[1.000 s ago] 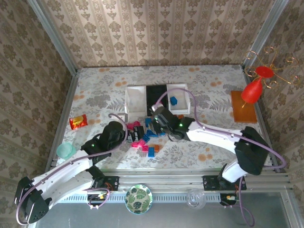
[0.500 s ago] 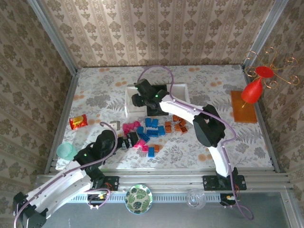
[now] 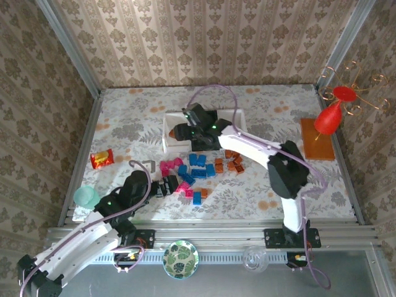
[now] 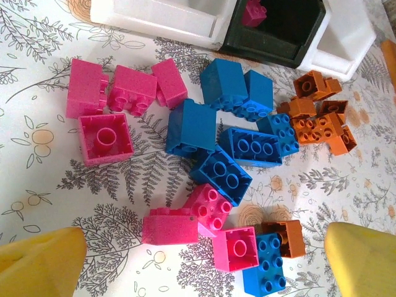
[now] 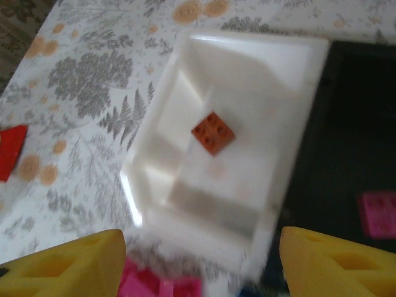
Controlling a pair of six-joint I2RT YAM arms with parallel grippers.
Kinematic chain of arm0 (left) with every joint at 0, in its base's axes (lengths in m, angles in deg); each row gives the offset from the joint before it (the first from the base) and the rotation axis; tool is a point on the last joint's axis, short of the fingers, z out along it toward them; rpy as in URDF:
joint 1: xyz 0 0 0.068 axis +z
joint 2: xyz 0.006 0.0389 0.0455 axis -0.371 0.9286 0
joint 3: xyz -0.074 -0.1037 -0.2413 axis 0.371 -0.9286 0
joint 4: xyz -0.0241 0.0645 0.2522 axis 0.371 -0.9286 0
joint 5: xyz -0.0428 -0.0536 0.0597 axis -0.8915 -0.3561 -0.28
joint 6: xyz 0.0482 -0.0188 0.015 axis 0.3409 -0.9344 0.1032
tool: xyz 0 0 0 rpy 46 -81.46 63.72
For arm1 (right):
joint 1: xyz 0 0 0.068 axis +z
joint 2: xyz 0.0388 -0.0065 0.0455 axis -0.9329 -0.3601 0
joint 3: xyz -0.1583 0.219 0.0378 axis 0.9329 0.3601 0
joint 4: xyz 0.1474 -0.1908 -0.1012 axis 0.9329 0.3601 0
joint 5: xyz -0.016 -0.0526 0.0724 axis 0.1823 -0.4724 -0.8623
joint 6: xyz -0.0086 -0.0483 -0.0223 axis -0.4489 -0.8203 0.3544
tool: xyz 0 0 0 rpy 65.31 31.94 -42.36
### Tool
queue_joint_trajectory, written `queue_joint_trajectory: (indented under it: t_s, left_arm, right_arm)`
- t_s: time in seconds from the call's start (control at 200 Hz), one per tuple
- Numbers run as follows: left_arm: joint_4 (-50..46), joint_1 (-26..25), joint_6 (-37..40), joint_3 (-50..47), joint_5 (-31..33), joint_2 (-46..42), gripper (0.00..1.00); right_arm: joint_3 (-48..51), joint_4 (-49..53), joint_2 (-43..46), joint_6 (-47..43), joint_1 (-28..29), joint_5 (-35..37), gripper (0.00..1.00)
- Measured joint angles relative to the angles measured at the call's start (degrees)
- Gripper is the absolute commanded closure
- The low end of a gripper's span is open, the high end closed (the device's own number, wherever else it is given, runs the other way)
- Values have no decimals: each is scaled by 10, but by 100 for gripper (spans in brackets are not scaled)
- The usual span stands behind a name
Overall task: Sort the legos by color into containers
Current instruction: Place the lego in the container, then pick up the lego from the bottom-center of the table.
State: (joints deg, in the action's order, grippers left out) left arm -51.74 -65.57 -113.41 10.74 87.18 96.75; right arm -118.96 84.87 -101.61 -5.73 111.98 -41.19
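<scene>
orange brick (image 5: 213,133) in white tray (image 5: 260,80), pink brick (image 5: 378,213) in black tray (image 5: 346,124), most legos (image 4: 210,133) left. my jaws both spread.

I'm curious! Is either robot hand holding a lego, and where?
Neither. The right gripper is open above an orange brick lying in the white tray; left gripper is open too.

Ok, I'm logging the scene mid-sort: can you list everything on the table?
white trays: two, white, far centre; left one holds an orange brick
black tray: one, black, between them; holds a pink brick
loose bricks: about twenty, pink, blue, orange, table centre
packet: one, red-yellow, left
cup: one, teal, near left
mat: one, orange-brown, right
left fingers: two, yellow, open over loose bricks
right fingers: two, yellow, open over left white tray
</scene>
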Motion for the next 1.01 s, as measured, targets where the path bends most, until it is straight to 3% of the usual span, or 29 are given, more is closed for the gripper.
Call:
queue_joint_trajectory:
  t_s: [0.23,0.445,0.685,1.005]
  left_arm:
    - [3,0,0,0,2,12,0]
    - [4,8,1,0,8,20,0]
    - [9,17,5,0,7,31,0]
    - [12,22,5,0,7,31,0]
  right_arm:
    - [230,-49,180,29,41,2,31]
    - [372,-48,216,32,108,10,30]
    - [402,-58,202,60,154,29,31]
    - [427,-95,168,128,157,41,47]
